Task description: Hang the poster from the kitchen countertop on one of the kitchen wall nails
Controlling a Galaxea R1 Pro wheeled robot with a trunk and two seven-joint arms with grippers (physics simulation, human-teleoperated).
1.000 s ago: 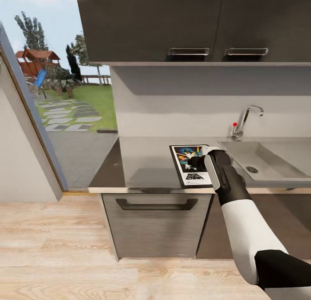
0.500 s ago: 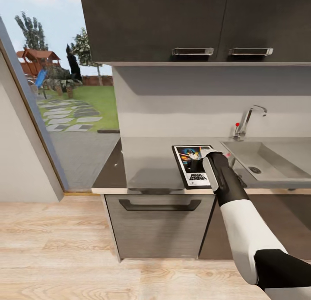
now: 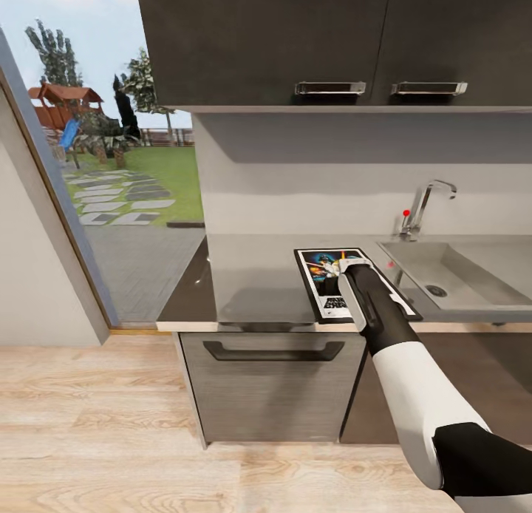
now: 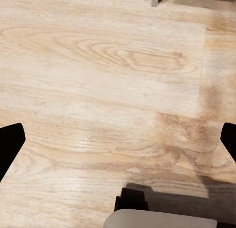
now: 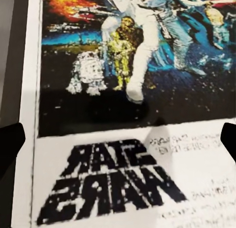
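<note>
The poster (image 3: 325, 282) lies flat on the kitchen countertop (image 3: 251, 276), just beside the moulded steel sink basin (image 3: 451, 273), its near edge close to the counter's pale front edge. In the right wrist view the poster (image 5: 132, 110) sits close under the camera: dark blue figure artwork above, the black STAR WARS lettering (image 5: 110, 181) in the white border below, and a black frame edge along one side.

The right arm (image 3: 403, 365) reaches forward from the robot's shoulder side, white at the forearm and black at the wrist, stretched out over the poster with the wrist bent down toward it. The right gripper (image 5: 118, 139) hangs above the lettering with its fingers spread wide, one dark fingertip (image 5: 10, 142) at each side of the wrist picture; whether they touch the poster I cannot tell.

The left gripper (image 4: 118, 144) points down at the pale wooden floor (image 4: 98, 65), well away from the counter, its jaws likewise spread wide and holding nothing.

Behind the sink stands the chrome tap (image 3: 425, 202), dark wall cupboards (image 3: 295, 40) hang above the counter, and a drawer front with a dark handle (image 3: 273, 349) sits below it.
</note>
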